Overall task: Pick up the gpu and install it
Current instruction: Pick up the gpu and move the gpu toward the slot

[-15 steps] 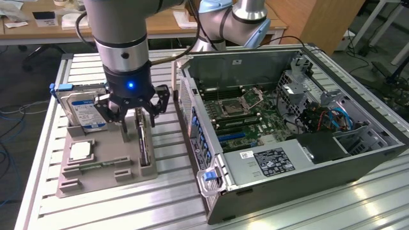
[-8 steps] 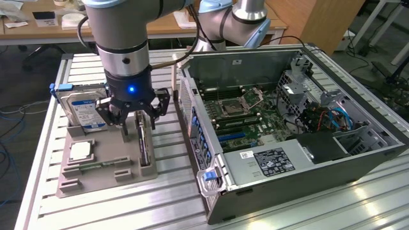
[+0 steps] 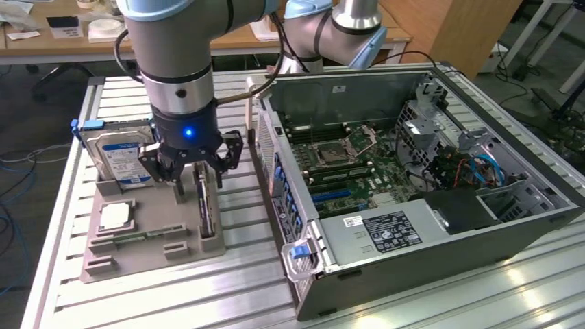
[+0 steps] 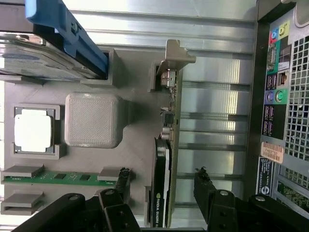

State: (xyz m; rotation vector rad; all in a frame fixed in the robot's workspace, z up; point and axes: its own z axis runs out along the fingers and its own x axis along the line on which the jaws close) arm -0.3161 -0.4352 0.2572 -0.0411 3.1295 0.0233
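Slatted aluminium table as landmark: pale silver top, ribbed lengthwise. Bright glare patches on slats at table's near end, toward exterior view's right. Behind table: long wooden desk, light brown, strewn with papers and white tape roll. Past table's far corner, exterior view's right: wooden cabinet. Floor dark grey around table. Blue cables loose on floor beside table, exterior view's left. Dark chair base under desk. Dark stand legs on floor beyond table, exterior view's right.
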